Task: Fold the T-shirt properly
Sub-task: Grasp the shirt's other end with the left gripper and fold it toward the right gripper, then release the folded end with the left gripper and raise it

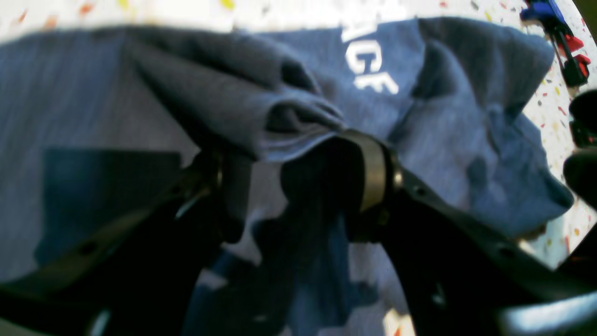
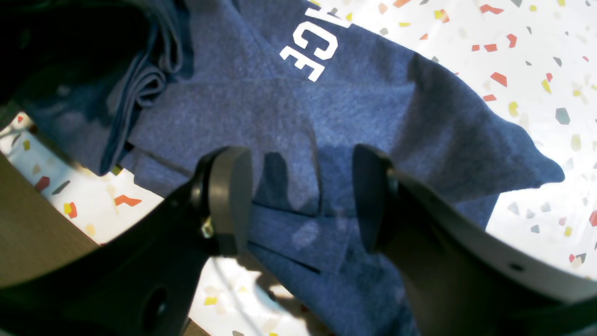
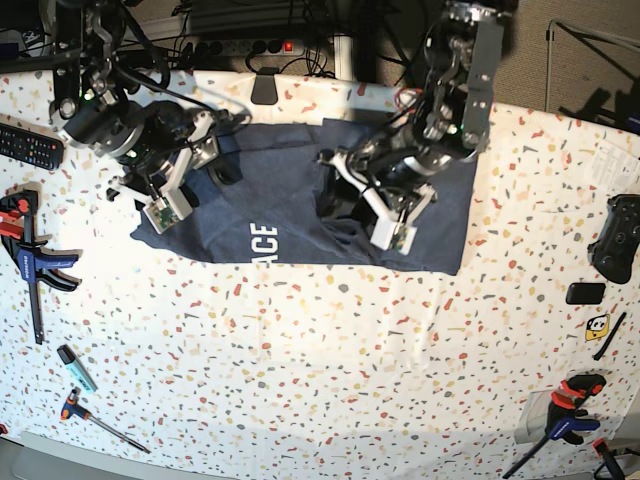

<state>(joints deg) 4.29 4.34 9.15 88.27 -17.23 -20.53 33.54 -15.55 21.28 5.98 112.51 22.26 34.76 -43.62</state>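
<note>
The T-shirt (image 3: 300,225) is lying across the far half of the table (image 3: 330,370), long axis left to right. The left pincer (image 1: 298,186) is straddling a raised fold, jaws wide; the right pincer (image 2: 301,200) is hovering wide over its end.

The large heathered navy-blue cotton T-shirt (image 3: 300,225) is lying across the upper middle of the speckled white table (image 3: 330,380); the black remote control (image 3: 30,147) is sitting at far left, the black game controller (image 3: 615,232) at far right.
</note>
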